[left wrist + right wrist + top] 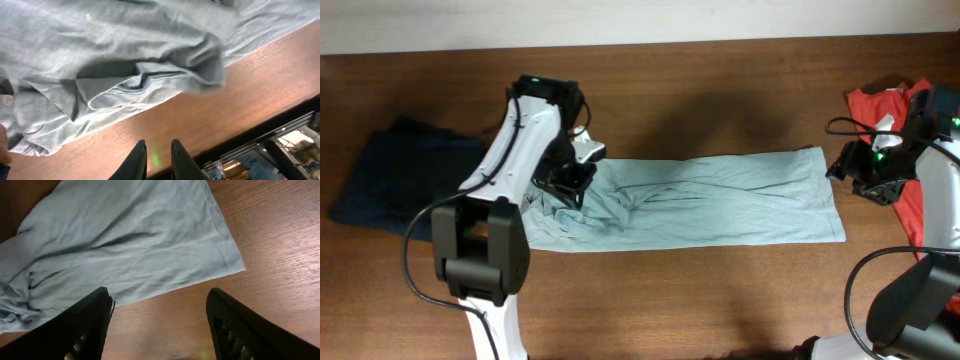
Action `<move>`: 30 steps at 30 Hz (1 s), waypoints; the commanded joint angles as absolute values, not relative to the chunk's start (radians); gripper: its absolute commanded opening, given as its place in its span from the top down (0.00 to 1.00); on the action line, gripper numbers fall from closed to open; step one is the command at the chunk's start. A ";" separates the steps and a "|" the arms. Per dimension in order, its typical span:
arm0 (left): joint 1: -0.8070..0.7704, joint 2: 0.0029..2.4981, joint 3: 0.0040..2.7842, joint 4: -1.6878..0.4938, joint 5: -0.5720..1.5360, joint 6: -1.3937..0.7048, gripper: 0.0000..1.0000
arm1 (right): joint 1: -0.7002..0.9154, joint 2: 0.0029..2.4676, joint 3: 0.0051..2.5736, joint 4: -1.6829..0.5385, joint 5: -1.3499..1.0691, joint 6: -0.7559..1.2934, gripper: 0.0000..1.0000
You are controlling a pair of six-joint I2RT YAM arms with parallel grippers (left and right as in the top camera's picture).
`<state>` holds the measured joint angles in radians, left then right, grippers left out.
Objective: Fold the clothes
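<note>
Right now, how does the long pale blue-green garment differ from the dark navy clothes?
The pale blue-green garment lies stretched out long; the dark navy clothes sit bunched compactly. The garment lies mid-table, the navy clothes at the left end. Both rest on the wooden table.

No text, label, brand or number is legible in the 3 views. The pale blue-green garment (720, 200) bears no readable marking.
</note>
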<state>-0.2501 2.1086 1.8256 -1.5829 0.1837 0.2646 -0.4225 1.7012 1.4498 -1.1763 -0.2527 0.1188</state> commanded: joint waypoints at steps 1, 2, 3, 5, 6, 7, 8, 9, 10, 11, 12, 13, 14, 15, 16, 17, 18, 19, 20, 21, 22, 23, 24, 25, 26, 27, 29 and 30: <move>-0.275 2.075 1.835 -1.588 0.224 0.258 0.82 | -0.427 1.682 1.470 -1.175 -0.252 0.108 0.37; -0.281 2.075 1.835 -1.588 0.212 0.258 0.82 | -0.427 1.682 1.470 -1.175 -0.252 0.108 0.37; -0.286 2.075 1.835 -1.584 0.205 0.258 0.83 | -0.427 1.682 1.470 -1.176 -0.252 0.108 0.37; -0.288 2.075 1.828 -1.559 0.190 0.256 0.81 | -0.427 1.682 1.470 -1.176 -0.252 0.108 0.37; -0.288 2.075 1.819 -1.536 0.173 0.251 0.81 | -0.427 1.682 1.470 -1.177 -0.252 0.108 0.37; -0.286 2.075 1.806 -1.510 0.141 0.234 0.81 | -0.427 1.682 1.470 -1.177 -0.252 0.108 0.37; -0.282 2.075 1.792 -1.488 0.107 0.210 0.81 | -0.427 1.682 1.470 -1.178 -0.252 0.108 0.37; -0.276 2.075 1.770 -1.458 0.069 0.181 0.81 | -0.427 1.682 1.470 -1.179 -0.252 0.108 0.37; -0.268 2.075 1.745 -1.434 0.051 0.164 0.81 | -0.427 1.682 1.470 -1.179 -0.252 0.108 0.37; -0.258 2.075 1.715 -1.407 0.053 0.164 0.81 | -0.427 1.682 1.470 -1.179 -0.252 0.108 0.37; -0.251 2.075 1.689 -1.386 0.056 0.163 0.81 | -0.427 1.682 1.470 -1.179 -0.252 0.108 0.37; -0.241 2.075 1.657 -1.356 0.056 0.156 0.82 | -0.427 1.682 1.470 -1.179 -0.252 0.108 0.37; -0.233 2.075 1.626 -1.321 0.056 0.152 0.84 | -0.427 1.682 1.470 -1.178 -0.252 0.108 0.37; -0.226 2.075 1.597 -1.287 0.057 0.149 0.86 | -0.427 1.682 1.470 -1.178 -0.252 0.108 0.37; -0.222 2.075 1.573 -1.256 0.059 0.146 0.87 | -0.427 1.682 1.470 -1.178 -0.252 0.108 0.37; -0.220 2.075 1.553 -1.224 0.059 0.142 0.89 | -0.427 1.682 1.470 -1.178 -0.252 0.108 0.37; -0.220 2.075 1.537 -1.195 0.059 0.142 0.89 | -0.427 1.682 1.470 -1.178 -0.253 0.108 0.37; -0.220 2.075 1.527 -1.176 0.059 0.142 0.90 | -0.427 1.682 1.470 -1.178 -0.256 0.108 0.37; -0.220 2.075 1.522 -1.169 0.059 0.142 0.90 | -0.427 1.682 1.470 -1.178 -0.258 0.108 0.37; -0.220 2.075 1.519 -1.179 0.059 0.142 0.91 | -0.427 1.682 1.470 -1.178 -0.258 0.108 0.37; -0.220 2.075 1.520 -1.206 0.057 0.142 0.95 | -0.427 1.682 1.470 -1.179 -0.258 0.108 0.37; -0.220 2.075 1.520 -1.251 0.055 0.142 0.99 | -0.427 1.682 1.470 -1.182 -0.258 0.108 0.37; -0.220 2.075 1.520 -1.289 0.053 0.128 0.99 | -0.427 1.682 1.470 -1.185 -0.258 0.108 0.37; -0.216 2.075 1.520 -1.337 0.034 0.089 0.99 | -0.427 1.682 1.470 -1.188 -0.258 0.107 0.37; -0.212 2.075 1.520 -1.377 0.006 0.047 0.99 | -0.427 1.682 1.470 -1.189 -0.258 0.107 0.37; -0.206 2.072 1.520 -1.406 -0.030 0.004 0.99 | -0.427 1.682 1.470 -1.189 -0.258 0.107 0.37; -0.187 2.060 1.520 -1.430 -0.113 -0.086 0.99 | -0.427 1.682 1.470 -1.183 -0.258 0.108 0.37; -0.175 2.051 1.520 -1.429 -0.136 -0.113 0.99 | -0.427 1.682 1.470 -1.182 -0.258 0.108 0.37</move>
